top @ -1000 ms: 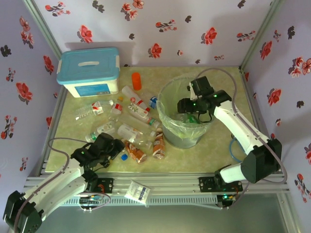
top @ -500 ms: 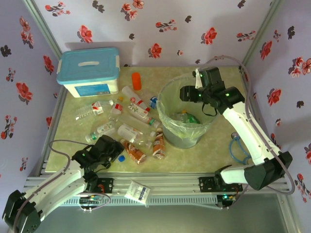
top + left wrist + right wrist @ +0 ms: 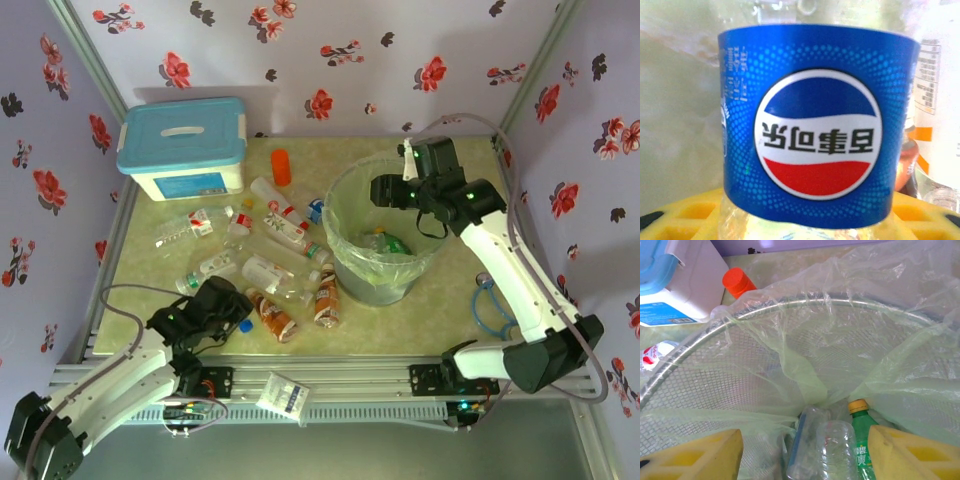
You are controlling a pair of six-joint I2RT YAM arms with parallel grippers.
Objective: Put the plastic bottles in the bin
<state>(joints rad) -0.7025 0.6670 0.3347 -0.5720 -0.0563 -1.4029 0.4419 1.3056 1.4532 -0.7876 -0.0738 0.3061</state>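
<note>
1. Broadly, the bin (image 3: 372, 285) sits right of centre, with a few bottles (image 3: 832, 450) lying at its bottom.
2. More bottles (image 3: 268, 270) lie loose on the table (image 3: 420, 320) at the bin's nine o'clock, nearer the left arm.
3. Over the bin's twelve o'clock side hangs the right gripper (image 3: 385, 190), its pads (image 3: 695, 455) apart and empty.
4. At the pile's six o'clock, the left gripper (image 3: 228, 305) straddles a Pepsi bottle (image 3: 817, 125), whose long axis crosses the gap. The pads (image 3: 685, 210) pinch it. The bin lies at its two o'clock.
</note>
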